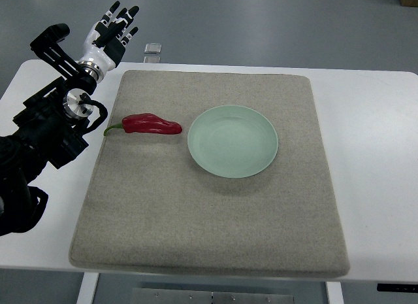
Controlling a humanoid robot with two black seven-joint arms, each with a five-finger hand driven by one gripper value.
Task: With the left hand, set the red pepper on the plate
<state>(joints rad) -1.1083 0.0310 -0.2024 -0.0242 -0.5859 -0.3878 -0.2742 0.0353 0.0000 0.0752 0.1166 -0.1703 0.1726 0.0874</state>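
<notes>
A white surface [372, 153] carries a square grey mat [215, 238] that covers most of it. On the mat, a little right of the middle, sits a pale green plate [233, 141], round and shallow, with nothing on it. Just to the left of the plate lies the red pepper [150, 124], stretched out lengthwise with its green stem [112, 129] pointing left toward the mat's edge and its tip pointing right, close to the plate's rim but not touching it.

The left hand [110, 33] is up at the far left corner, beyond the mat's far edge and well apart from the pepper. Its fingers [124, 23] are black and white, stretched out straight and slightly spread, pointing away toward the far side, and they hold nothing. The black arm [49, 127] behind it runs down along the left edge, over the bare surface beside the mat.

A small clear object [153, 50] sits at the far edge of the surface, just right of the hand; what it is I cannot tell.
</notes>
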